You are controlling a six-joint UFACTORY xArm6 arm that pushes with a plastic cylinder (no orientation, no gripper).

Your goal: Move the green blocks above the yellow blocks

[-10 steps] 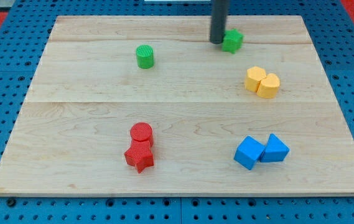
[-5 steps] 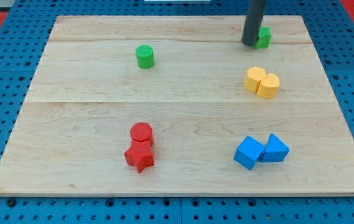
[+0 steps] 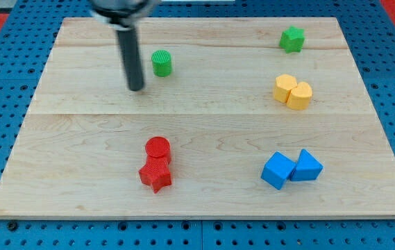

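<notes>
Rod comes down from the view's top-left, near upright, slightly blurred, upper end cut off by the frame edge. My tip (image 3: 136,88) sits on the wooden desk (image 3: 79,160), just left of and a bit below the green cylinder (image 3: 161,63), near it but not touching. No claw on this arm, only the plain rod, so nothing is clenched or grasped.

Green cylinder stands upright in the upper-left-centre of the desk, well apart from the yellow pair. Green star block (image 3: 292,39) is near the top-right edge, straight above the yellow blocks, with a clear gap of bare wood between them. My tip is well apart from the star.

Two yellow blocks on the right side, touching each other: yellow block on the left (image 3: 285,87), looks many-sided, exact shape hard to tell; yellow rounded block (image 3: 300,96) on the right, slightly lower.

Bottom right: blue cube (image 3: 278,170) touching a blue wedge-like block (image 3: 307,167) on its right.

Bottom centre-left: red cylinder (image 3: 157,148) directly above the red star block (image 3: 155,175), the two touching.

Desk rests on a blue pegboard surface (image 3: 3,104), red patches at the top corners.
</notes>
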